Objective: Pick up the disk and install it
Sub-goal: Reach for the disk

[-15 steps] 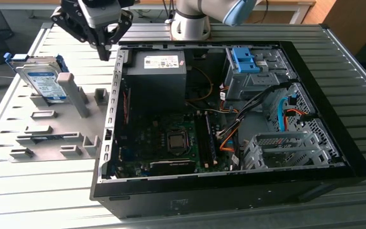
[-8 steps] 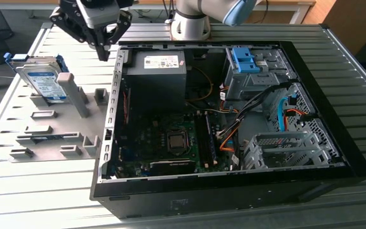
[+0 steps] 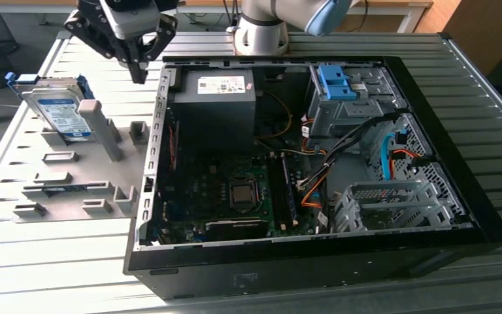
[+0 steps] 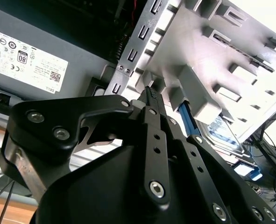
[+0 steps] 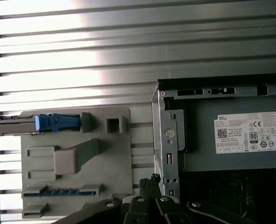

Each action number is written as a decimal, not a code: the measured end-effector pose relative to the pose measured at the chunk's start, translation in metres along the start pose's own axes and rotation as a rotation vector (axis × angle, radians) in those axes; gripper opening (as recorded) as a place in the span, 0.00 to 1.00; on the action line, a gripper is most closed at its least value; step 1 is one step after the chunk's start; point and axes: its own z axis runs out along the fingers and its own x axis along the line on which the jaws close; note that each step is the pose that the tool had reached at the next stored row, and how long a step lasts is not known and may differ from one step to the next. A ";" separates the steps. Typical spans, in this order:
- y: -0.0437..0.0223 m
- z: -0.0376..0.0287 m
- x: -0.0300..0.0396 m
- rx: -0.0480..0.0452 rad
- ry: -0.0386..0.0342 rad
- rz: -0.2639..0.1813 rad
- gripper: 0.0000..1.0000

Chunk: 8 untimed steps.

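Hovering at the PC case (image 3: 157,131) wall, gripper (image 3: 138,78) has fingers pinched shut, nothing held. Disk (image 3: 57,112) leans upright in grey rack (image 3: 76,196), exterior view's left, well apart from gripper. Tall grey post (image 3: 102,131) stands just beside disk, case side.

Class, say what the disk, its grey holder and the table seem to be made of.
The disk seems metal, given its silvery sheen, with blue plastic-looking rails. The holder is likely matt grey plastic, with moulded blocks. The table is probably aluminium: ribbed and brightly reflecting.
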 end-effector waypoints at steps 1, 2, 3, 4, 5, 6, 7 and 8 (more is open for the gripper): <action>0.0008 0.0002 0.0014 0.0000 0.0000 0.000 0.11; 0.0017 0.0005 0.0030 0.0000 0.0000 0.000 0.11; 0.0028 0.0008 0.0046 0.0000 0.0000 0.000 0.11; 0.0039 0.0010 0.0064 0.0001 0.0001 0.000 0.11; 0.0047 0.0013 0.0086 -0.0001 0.0000 0.000 0.11; 0.0057 0.0017 0.0106 -0.0001 0.0001 0.000 0.11; 0.0067 0.0021 0.0131 0.0000 0.0003 0.000 0.11; 0.0074 0.0025 0.0158 0.0001 0.0005 0.000 0.11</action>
